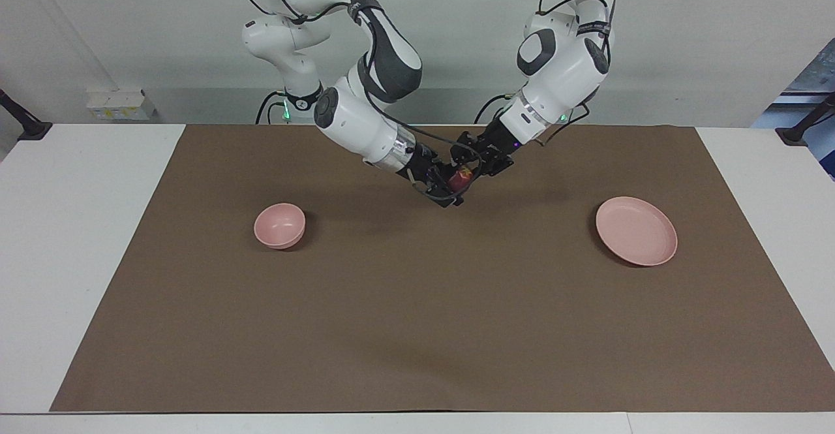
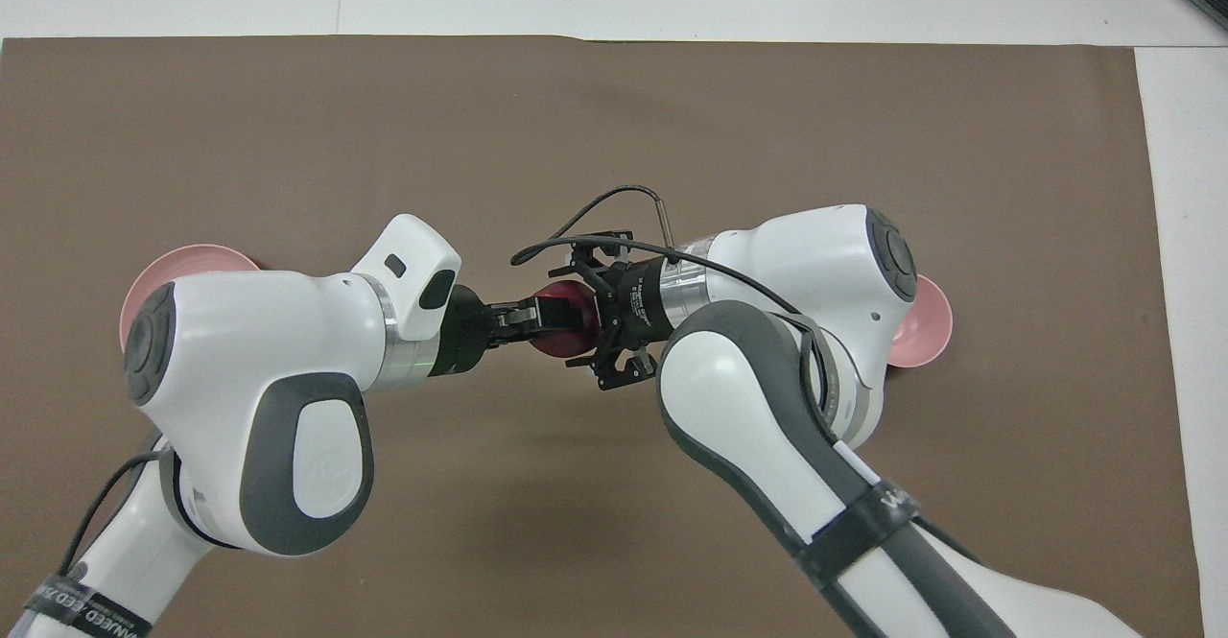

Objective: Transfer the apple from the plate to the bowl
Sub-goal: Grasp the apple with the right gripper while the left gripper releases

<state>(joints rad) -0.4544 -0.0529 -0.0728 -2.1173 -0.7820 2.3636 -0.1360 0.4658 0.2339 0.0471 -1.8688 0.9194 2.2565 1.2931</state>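
Observation:
The dark red apple point(image 1: 462, 178) hangs in the air over the middle of the brown mat, between plate and bowl. My left gripper point(image 1: 467, 171) is shut on it; it also shows in the overhead view point(image 2: 549, 316). My right gripper point(image 1: 449, 190) is open, with its fingers on either side of the apple point(image 2: 566, 339); I cannot tell if they touch it. The pale pink plate point(image 1: 636, 230) lies empty toward the left arm's end, partly hidden under the left arm in the overhead view point(image 2: 197, 262). The small pink bowl point(image 1: 279, 225) stands empty toward the right arm's end.
A brown mat point(image 1: 417, 316) covers most of the white table point(image 1: 78, 238). A white box point(image 1: 121, 104) sits at the table's edge near the robots. The right arm hides part of the bowl in the overhead view point(image 2: 929, 323).

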